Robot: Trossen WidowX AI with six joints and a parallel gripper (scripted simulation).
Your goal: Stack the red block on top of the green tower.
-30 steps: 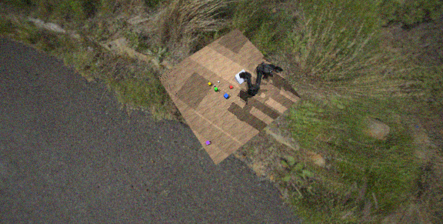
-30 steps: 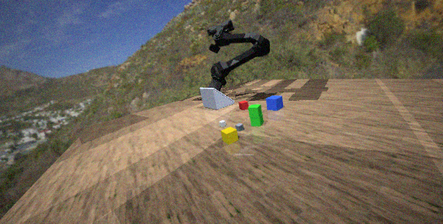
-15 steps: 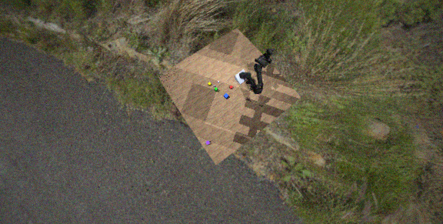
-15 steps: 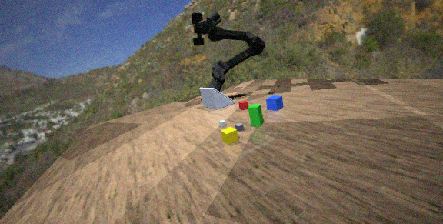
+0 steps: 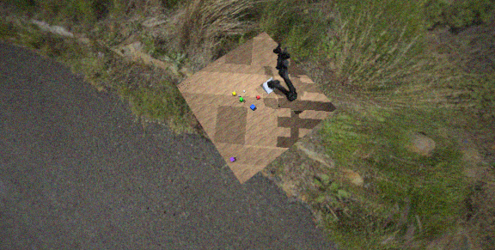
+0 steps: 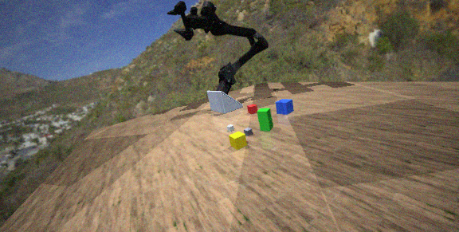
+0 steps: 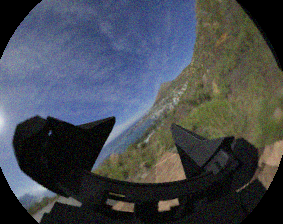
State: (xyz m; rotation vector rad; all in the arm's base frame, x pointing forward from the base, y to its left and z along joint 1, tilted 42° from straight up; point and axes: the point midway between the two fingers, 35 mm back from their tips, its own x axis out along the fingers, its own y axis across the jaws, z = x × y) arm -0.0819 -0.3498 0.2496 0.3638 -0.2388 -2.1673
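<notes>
The red block [image 5: 258, 97] [image 6: 252, 109] sits on the wooden surface, apart from the green tower. The green tower [image 5: 241, 100] [image 6: 264, 119] stands upright, with nothing on top of it. My gripper [image 5: 276, 49] [image 6: 173, 21] [image 7: 143, 123] is wide open and empty. It is high in the air, far from both the red block and the tower, on the other side of the arm's base. The wrist view shows sky and hillside between the fingers, and neither the block nor the tower.
A blue block [image 5: 253, 107] [image 6: 284, 107] lies near the tower. A yellow block [image 5: 234, 94] [image 6: 237, 140], a small white cube [image 5: 244, 91] [image 6: 230, 127] and a small grey cube [image 6: 248, 131] are nearby. A pale wedge [image 6: 221, 102] stands by the arm's base. A purple block [image 5: 232, 159] lies far off.
</notes>
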